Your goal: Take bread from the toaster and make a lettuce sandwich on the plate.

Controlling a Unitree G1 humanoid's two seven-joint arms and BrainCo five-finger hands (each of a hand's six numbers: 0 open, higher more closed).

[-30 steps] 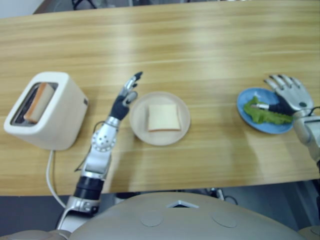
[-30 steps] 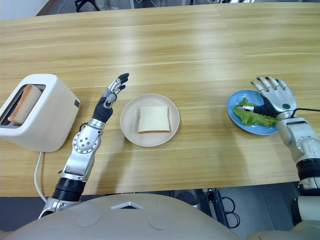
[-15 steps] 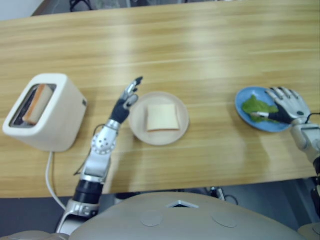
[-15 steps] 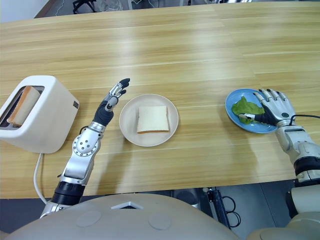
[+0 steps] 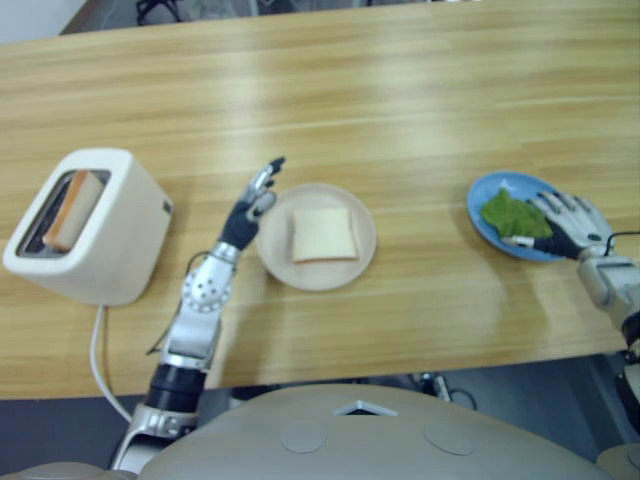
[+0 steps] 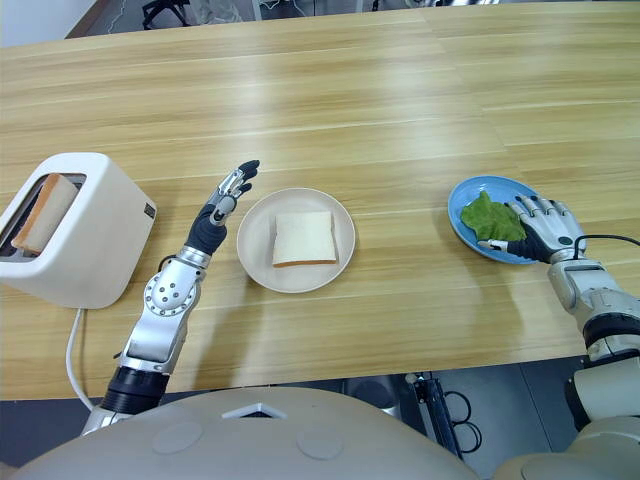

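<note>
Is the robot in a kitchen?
Maybe not a real kitchen. It looks more like a workroom, with a long wooden table set for sandwich practice: a toaster, bread on a plate, lettuce on a blue plate.

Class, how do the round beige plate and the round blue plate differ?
The round beige plate holds a white bread slice; the round blue plate holds green lettuce. The beige plate looks wider than the blue one. The right hand lies at the blue plate's edge, the left hand beside the beige plate. Both are round, flat on the wooden table.
</note>
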